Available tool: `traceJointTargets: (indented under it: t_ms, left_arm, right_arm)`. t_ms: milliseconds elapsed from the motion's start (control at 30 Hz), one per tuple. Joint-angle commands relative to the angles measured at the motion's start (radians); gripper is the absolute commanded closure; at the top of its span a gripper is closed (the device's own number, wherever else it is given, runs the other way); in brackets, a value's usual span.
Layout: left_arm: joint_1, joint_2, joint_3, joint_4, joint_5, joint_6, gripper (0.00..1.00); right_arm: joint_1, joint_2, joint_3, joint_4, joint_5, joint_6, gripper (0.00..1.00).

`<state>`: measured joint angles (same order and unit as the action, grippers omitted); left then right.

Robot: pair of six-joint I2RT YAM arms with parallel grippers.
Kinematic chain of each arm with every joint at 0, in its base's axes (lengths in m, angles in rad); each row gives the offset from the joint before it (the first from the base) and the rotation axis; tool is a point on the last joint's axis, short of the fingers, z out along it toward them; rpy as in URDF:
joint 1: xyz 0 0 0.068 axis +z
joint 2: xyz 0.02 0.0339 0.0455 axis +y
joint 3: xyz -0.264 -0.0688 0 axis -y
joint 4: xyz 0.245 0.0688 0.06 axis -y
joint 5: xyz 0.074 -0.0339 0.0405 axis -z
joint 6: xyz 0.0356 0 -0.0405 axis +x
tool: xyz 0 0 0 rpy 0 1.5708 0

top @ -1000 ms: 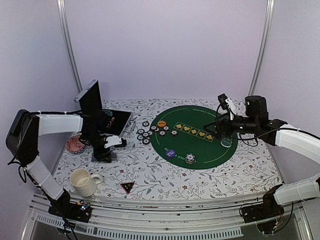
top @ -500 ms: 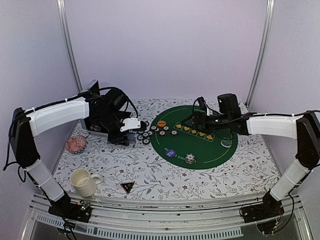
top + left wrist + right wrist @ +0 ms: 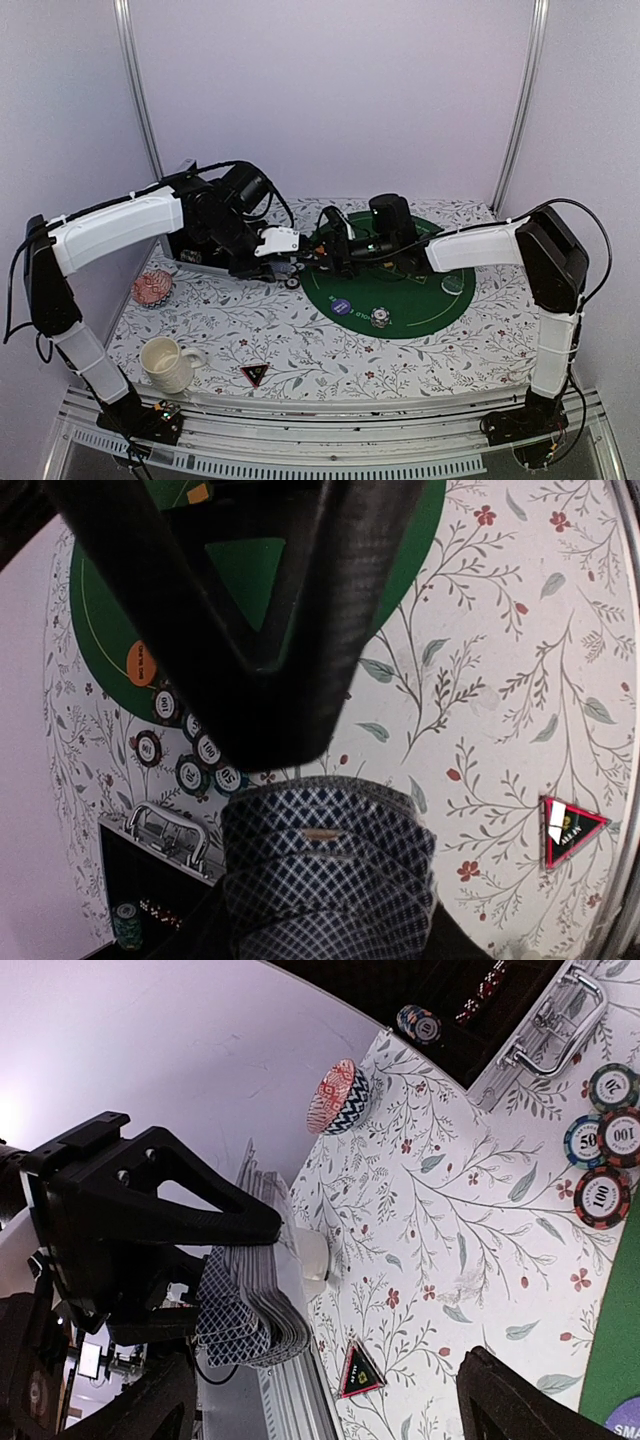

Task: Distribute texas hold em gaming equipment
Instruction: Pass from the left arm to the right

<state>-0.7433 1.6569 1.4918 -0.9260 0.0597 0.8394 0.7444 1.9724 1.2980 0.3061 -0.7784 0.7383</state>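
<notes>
My left gripper (image 3: 288,248) is shut on a fanned deck of blue-checked playing cards (image 3: 325,865), held above the cloth near the mat's left edge. The deck also shows in the right wrist view (image 3: 245,1310). My right gripper (image 3: 332,250) is open and empty, its jaws wide apart (image 3: 330,1410), facing the deck; one of its fingers (image 3: 250,610) hangs just over the cards. Several poker chips (image 3: 190,755) lie beside the orange button (image 3: 141,663). The blue button (image 3: 342,306) and a chip stack (image 3: 380,317) lie on the mat. The black triangular marker (image 3: 254,374) lies near the front edge.
A round green felt mat (image 3: 420,300) covers the middle right of the floral cloth. An open black case (image 3: 150,880) stands at the back left, partly behind my left arm. A pink patterned dish (image 3: 151,288) and a cream mug (image 3: 165,362) stand at the left.
My left arm has swung from the case at the left to the mat's left edge with the deck. My right arm has reached left across the mat and now faces it.
</notes>
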Motion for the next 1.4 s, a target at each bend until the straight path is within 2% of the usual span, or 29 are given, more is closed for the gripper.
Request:
traceJointTargets:
  t_ms: [0,233,667,733,900,1100,1133,1200,1300,1367]
  left_arm:
    - [-0.01,0.025,0.027,-0.037,-0.006,0.057,0.53]
    - [-0.018,0.037,0.035,-0.026,-0.02,0.048,0.53]
    - [-0.026,0.039,0.031,0.043,-0.046,0.022,0.53]
    - [-0.025,0.04,0.032,0.047,-0.039,0.019,0.53]
    - [-0.029,0.038,0.03,0.048,-0.02,0.013,0.53]
    - [-0.03,0.015,0.016,0.049,0.008,0.017,0.52]
    - [-0.03,0.01,0.012,0.049,0.016,0.017,0.5]
    - [-0.031,-0.005,-0.006,0.055,0.026,0.015,0.45]
    - [-0.031,-0.045,-0.076,0.103,0.031,0.014,0.24]
    - [-0.031,-0.084,-0.132,0.163,0.031,0.008,0.15]
  right_arm:
    - [0.02,0.063,0.046,0.124,-0.066,0.091,0.08]
    - [0.04,0.126,0.077,0.222,-0.09,0.155,0.09]
    - [0.061,0.243,0.148,0.364,-0.122,0.288,0.18]
    - [0.063,0.253,0.15,0.379,-0.123,0.302,0.24]
    - [0.062,0.258,0.147,0.389,-0.133,0.317,0.49]
    - [0.059,0.236,0.136,0.387,-0.15,0.306,0.82]
    - [0.055,0.228,0.128,0.386,-0.154,0.303,0.91]
    - [0.048,0.202,0.1,0.386,-0.158,0.293,0.97]
    - [0.035,0.153,0.048,0.384,-0.169,0.273,0.98]
    - [0.026,0.115,0.004,0.383,-0.18,0.253,0.98]
